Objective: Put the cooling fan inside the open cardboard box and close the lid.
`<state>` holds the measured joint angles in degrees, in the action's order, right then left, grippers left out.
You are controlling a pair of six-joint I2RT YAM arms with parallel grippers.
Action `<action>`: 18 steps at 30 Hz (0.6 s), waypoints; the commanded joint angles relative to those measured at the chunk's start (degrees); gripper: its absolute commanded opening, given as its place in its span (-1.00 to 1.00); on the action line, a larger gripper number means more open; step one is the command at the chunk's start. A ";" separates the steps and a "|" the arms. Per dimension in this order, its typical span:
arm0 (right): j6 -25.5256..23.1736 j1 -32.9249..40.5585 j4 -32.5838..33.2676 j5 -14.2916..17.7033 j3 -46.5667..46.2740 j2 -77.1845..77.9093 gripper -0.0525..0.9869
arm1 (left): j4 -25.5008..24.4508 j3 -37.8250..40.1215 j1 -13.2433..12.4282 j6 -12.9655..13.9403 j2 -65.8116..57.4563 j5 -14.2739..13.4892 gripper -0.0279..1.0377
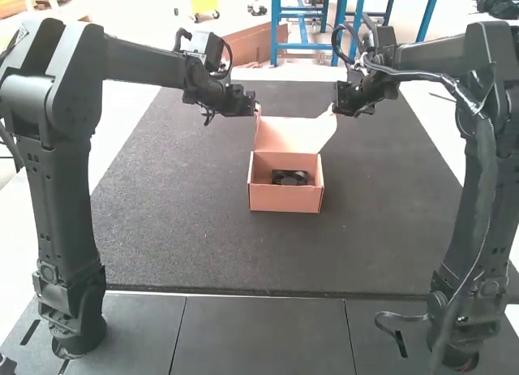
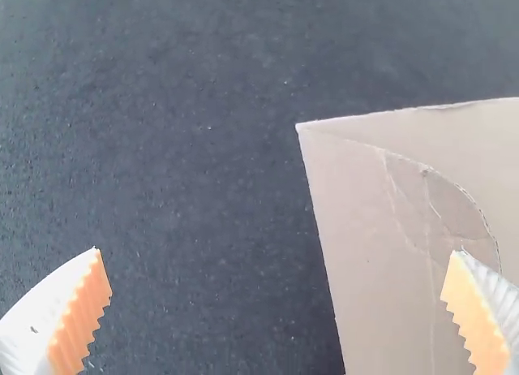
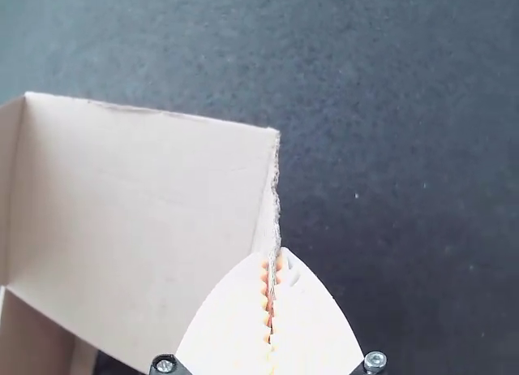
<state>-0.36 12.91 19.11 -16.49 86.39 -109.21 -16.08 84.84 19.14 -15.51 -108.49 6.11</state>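
A small cardboard box stands open in the middle of the black mat, with the black cooling fan lying inside it. Its lid stands raised at the far side. My right gripper is shut on the lid's right corner; in the right wrist view its ribbed fingers pinch the cardboard edge of the lid. My left gripper hovers open at the lid's left corner, its orange pads spread wide on either side of the lid's corner without touching it.
The black mat covers the table around the box, with free room on every side. The two arm bases stand at the near left and near right corners.
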 commanded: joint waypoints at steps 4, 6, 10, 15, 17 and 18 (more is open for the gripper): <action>0.36 1.51 0.13 0.23 -2.10 3.04 -0.91 | -0.98 1.47 0.73 -0.05 1.79 1.63 0.87; 0.36 2.21 0.13 0.23 -2.98 3.83 -0.92 | -1.59 1.38 0.73 -0.05 2.14 2.06 0.87; 0.36 3.44 0.05 0.23 -5.09 6.02 -0.92 | -2.21 1.12 0.73 -0.05 2.84 2.24 0.87; 0.36 5.20 -0.22 0.85 -7.82 8.13 -0.92 | -2.21 -0.02 0.73 -0.05 3.90 2.24 0.87; 0.36 5.64 -0.92 1.46 -9.31 9.19 -0.92 | -2.21 -0.64 0.73 -0.05 4.34 2.24 0.87; 0.27 5.73 -1.71 1.90 -10.19 9.89 -0.92 | -2.21 -0.90 0.73 -0.05 4.60 2.24 0.87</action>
<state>-0.38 17.52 17.32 -15.70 78.50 -101.25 -18.44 84.51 19.14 -15.51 -107.61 7.55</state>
